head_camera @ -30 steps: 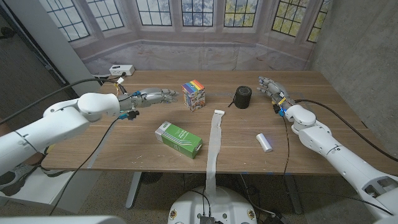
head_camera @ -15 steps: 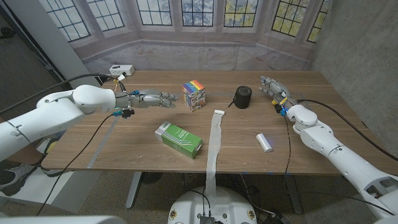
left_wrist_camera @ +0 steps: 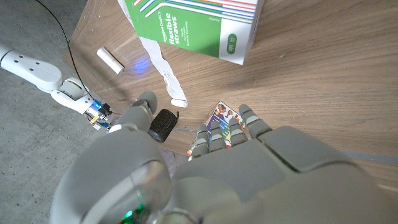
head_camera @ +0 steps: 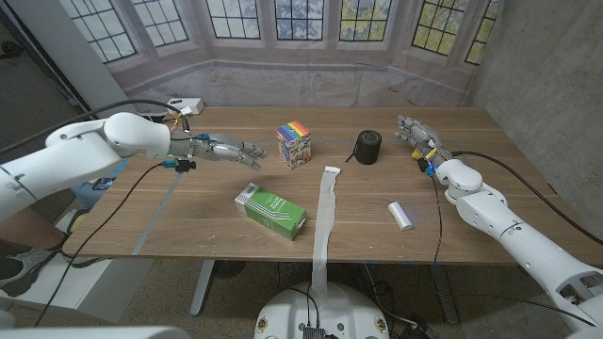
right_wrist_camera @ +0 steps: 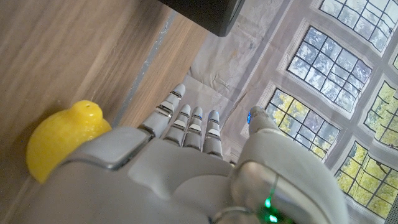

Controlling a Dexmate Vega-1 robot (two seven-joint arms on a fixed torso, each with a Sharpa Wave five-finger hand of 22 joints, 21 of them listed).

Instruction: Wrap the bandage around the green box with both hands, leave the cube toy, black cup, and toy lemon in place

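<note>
My left hand point(head_camera: 229, 149) hangs open and empty at left of centre in the head view; my right hand point(head_camera: 415, 133) is open and empty too, at upper right. Neither holds anything. I think I should bring my left hand down to the green box and steer wide of the cube toy point(head_camera: 294, 144), black cup point(head_camera: 366, 147) and toy lemon point(right_wrist_camera: 62, 140). The green box point(head_camera: 271, 208) lies flat on the surface point(head_camera: 471, 217) at lower centre, long side slanting from upper left to lower right. The bandage lies just beside it, hanging off the near edge.
</note>
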